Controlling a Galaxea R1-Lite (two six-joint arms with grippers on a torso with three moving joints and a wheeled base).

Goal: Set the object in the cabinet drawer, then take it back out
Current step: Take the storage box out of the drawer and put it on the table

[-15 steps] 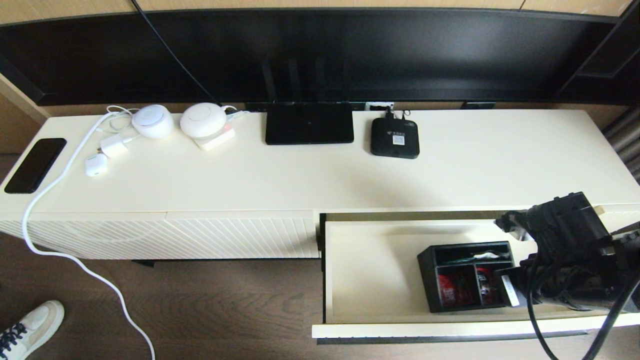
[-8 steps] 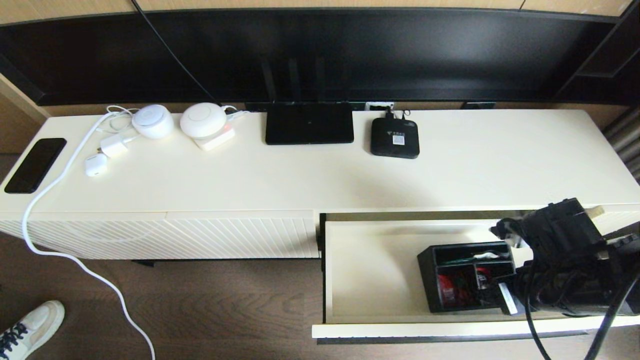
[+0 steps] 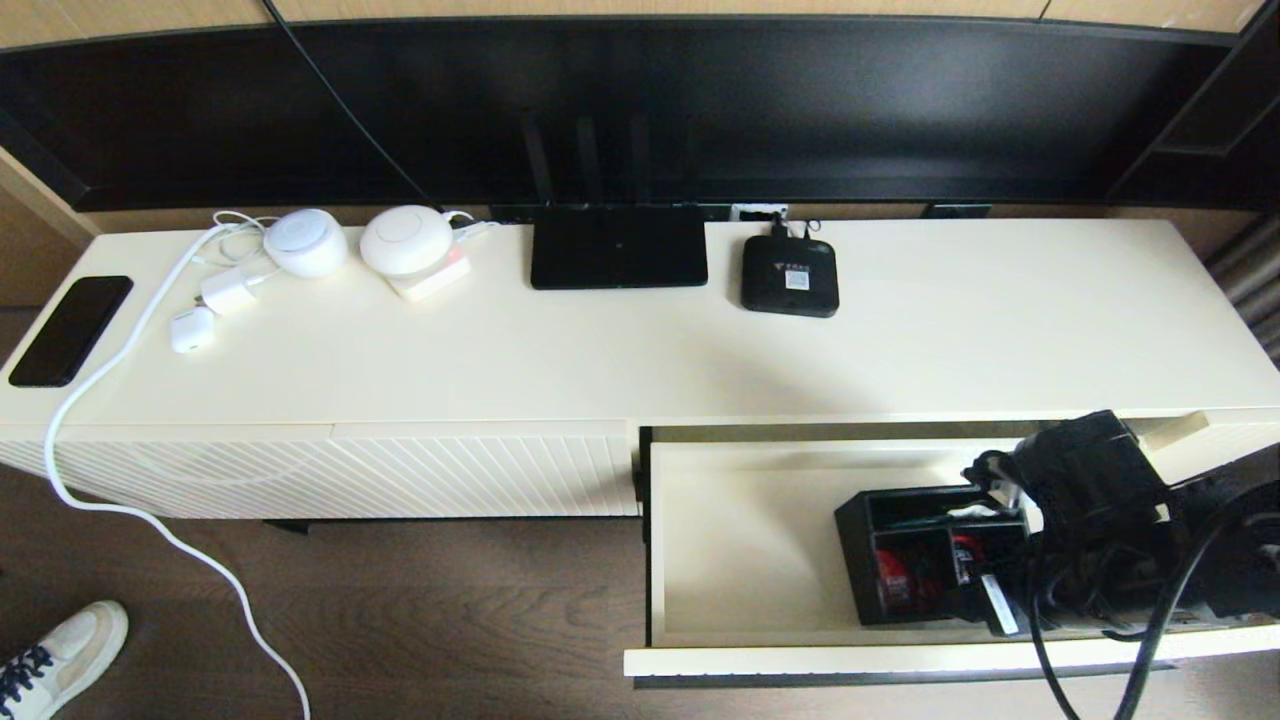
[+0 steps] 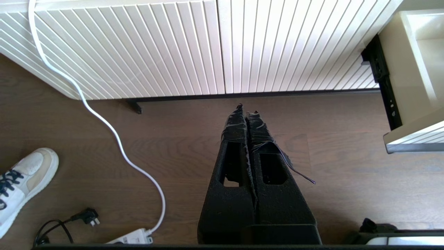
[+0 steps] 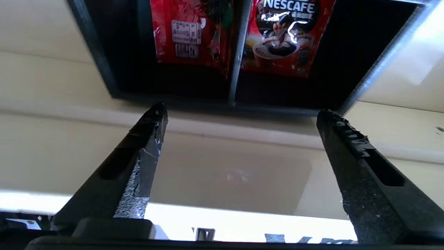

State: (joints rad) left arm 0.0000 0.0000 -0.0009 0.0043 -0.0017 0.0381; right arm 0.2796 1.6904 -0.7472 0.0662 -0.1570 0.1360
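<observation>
Organizer box (image 3: 925,555) sat in open drawer (image 3: 750,540); right gripper (image 5: 239,118) spread wide beside it, empty, likely poised for retrieval; left gripper (image 4: 247,113) pinched closed, parked over floor

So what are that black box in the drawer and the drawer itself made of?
The black box looks like matte plastic or painted board: thin, straight dividers, no shine. The drawer seems to be cream laminated or painted board, smooth and even inside. The red packets look like glossy foil, creased and reflecting light.
</observation>
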